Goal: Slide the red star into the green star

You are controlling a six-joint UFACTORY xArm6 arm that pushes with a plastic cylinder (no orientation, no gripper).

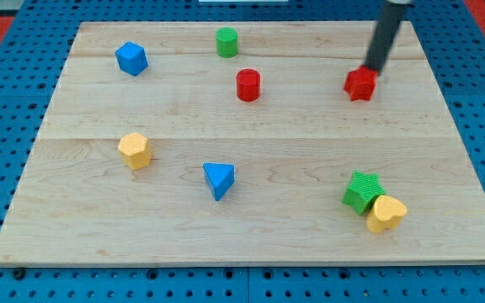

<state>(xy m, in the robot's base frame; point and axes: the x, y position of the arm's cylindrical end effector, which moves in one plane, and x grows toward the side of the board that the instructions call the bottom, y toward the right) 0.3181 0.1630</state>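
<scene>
Red star (360,84): upper right of the bench (251,168), well apart from the green star (362,190) near the view's bottom right. My tip (372,71), a plain rod tool with nothing to open or hold, touches the red star's upper edge. Yellow heart (386,213): touching the green star. Also present: red cylinder (248,85), green cylinder (226,42), blue cube (131,58), yellow hexagon (135,151), blue triangle (219,179).

We see a green cylinder (226,41), red cylinder (248,85) and blue cube (131,58) up top; lower, a yellow hexagonal block (135,151), blue triangle (219,179) and yellow heart (386,214) on the wooden board (310,151).
</scene>
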